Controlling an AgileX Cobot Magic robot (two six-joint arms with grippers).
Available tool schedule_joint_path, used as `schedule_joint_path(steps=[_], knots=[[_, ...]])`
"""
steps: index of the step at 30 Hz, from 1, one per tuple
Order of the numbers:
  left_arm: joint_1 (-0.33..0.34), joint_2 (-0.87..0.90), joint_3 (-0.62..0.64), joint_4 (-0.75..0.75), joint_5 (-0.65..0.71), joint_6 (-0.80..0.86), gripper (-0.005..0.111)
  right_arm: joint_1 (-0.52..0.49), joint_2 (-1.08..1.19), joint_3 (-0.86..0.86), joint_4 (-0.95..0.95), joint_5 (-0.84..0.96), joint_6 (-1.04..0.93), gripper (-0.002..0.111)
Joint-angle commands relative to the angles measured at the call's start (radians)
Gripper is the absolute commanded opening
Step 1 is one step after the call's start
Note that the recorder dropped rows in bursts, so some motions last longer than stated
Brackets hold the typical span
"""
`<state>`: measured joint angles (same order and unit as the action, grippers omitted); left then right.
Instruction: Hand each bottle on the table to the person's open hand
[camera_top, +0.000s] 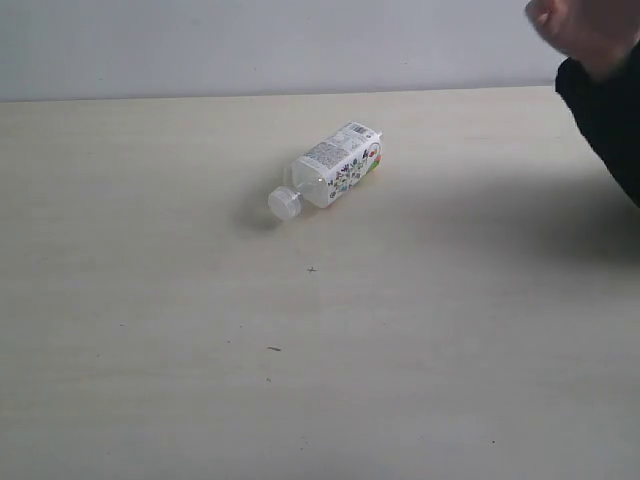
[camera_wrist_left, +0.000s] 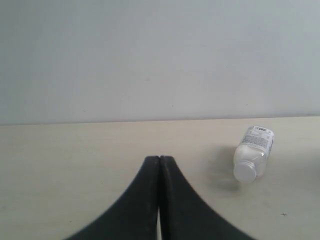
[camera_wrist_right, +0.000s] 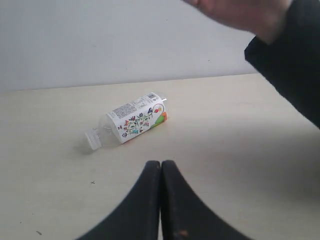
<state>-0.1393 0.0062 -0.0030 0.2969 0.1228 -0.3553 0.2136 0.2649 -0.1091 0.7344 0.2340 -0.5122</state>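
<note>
One small white-capped bottle (camera_top: 332, 169) with a colourful label lies on its side near the middle of the pale beige table (camera_top: 150, 330), cap toward the front left. The left wrist view shows this bottle (camera_wrist_left: 254, 152) ahead and off to one side, and the right wrist view shows the bottle (camera_wrist_right: 131, 123) ahead of the jaws. A bare hand (camera_top: 585, 25) with a black sleeve (camera_top: 610, 110) hangs blurred at the top right, also seen as the hand (camera_wrist_right: 240, 12) in the right wrist view. My left gripper (camera_wrist_left: 159, 159) and right gripper (camera_wrist_right: 161, 163) are shut and empty. The other bottles are out of view.
A pale grey wall (camera_top: 250, 45) runs behind the table's far edge. The sleeve casts a dark shadow (camera_top: 540, 215) over the table's right side. A few small dark specks (camera_top: 274, 348) dot the near surface.
</note>
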Motion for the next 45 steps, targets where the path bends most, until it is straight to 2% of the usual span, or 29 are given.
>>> schedule_joint_path(steps=[1,29,37,40,43,45], knots=[[0.000,-0.006,0.003,0.003,0.000,-0.021,0.000,-0.004,-0.005,0.003,0.000,-0.012,-0.008,0.000],[0.000,-0.006,0.003,0.003,-0.003,-0.044,0.000,-0.004,-0.005,0.003,0.000,-0.012,-0.008,0.000],[0.000,-0.006,0.003,-0.002,-0.234,-0.045,0.000,-0.004,-0.005,0.003,0.000,-0.012,-0.008,0.000],[0.000,-0.006,0.003,-0.003,-0.371,-0.053,0.000,-0.004,-0.005,0.003,0.000,-0.012,-0.008,0.000],[0.000,-0.006,0.003,-0.003,-0.453,-0.172,0.000,-0.004,-0.005,0.003,0.000,-0.012,-0.008,0.000],[0.000,-0.006,0.003,-0.003,-0.516,-0.178,0.000,-0.004,-0.005,0.003,0.000,-0.012,-0.008,0.000]])
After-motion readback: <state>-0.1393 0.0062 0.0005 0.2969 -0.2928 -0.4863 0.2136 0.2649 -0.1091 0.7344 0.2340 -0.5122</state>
